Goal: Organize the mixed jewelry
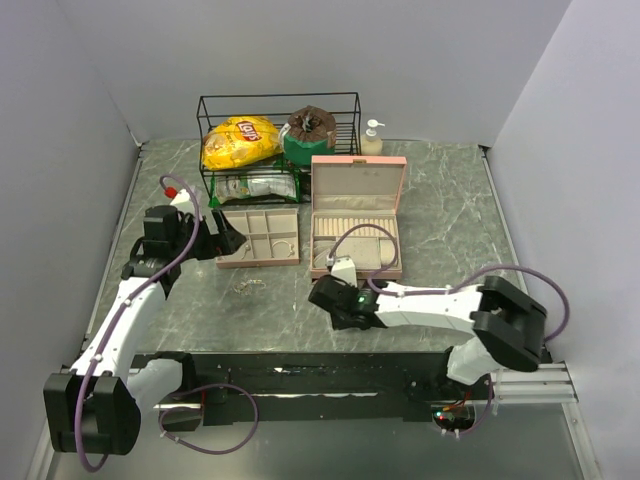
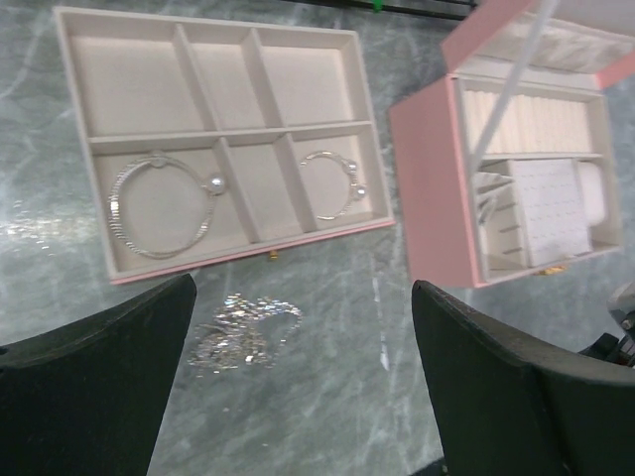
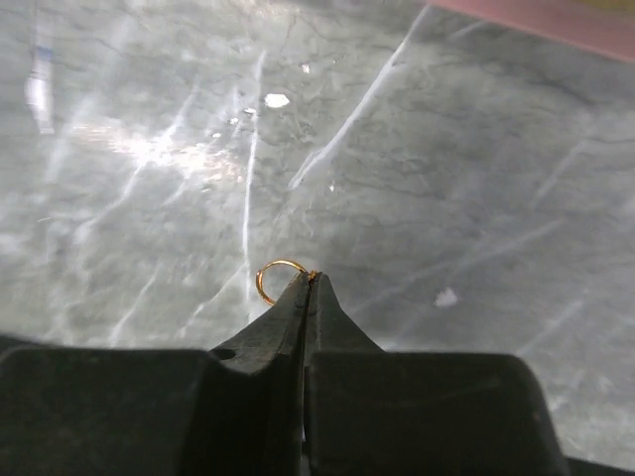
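Note:
A small pile of silver chains [image 2: 238,332] lies on the marble just in front of the beige compartment tray [image 2: 213,134]; it also shows in the top view [image 1: 248,287]. Two silver hoops with pearls [image 2: 159,203] [image 2: 330,183] lie in the tray's front compartments. My left gripper [image 2: 303,397] is open and empty above the table, the pile near its left finger. My right gripper [image 3: 309,278] is shut on a small gold ring [image 3: 270,276], pinched at the fingertips above bare marble; in the top view the gripper [image 1: 322,296] is in front of the pink box [image 1: 356,215].
The pink box [image 2: 526,188] stands open right of the tray. A black wire rack [image 1: 278,140] with a yellow chip bag [image 1: 240,142] and a green pouch stands at the back, with a soap bottle [image 1: 372,137] beside it.

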Available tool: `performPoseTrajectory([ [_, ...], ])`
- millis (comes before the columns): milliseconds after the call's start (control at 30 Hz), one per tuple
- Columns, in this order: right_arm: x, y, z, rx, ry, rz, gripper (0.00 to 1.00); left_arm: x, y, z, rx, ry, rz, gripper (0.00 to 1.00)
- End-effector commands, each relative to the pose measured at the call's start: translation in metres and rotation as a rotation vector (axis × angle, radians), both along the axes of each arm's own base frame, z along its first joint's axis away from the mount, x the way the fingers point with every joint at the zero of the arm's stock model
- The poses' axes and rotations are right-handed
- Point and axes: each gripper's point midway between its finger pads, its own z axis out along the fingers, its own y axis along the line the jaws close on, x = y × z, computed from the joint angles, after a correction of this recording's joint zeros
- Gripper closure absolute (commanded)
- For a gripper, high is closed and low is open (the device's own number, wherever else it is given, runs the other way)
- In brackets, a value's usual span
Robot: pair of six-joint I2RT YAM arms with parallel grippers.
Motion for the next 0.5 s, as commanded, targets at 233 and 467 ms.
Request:
performPoseTrajectory([
  [233,0.024,-0.021,0.101,0.191,-0.206,-0.133,1.0,-0.02,-0.068,0.083,-0.245,-0.167,-0.255,0.04],
  [467,0.055,-0.046,0.138,0.335,-0.245,-0.217,1.0,-0.045,-0.128,0.112,-0.324,-0.208,-0.451,0.04],
])
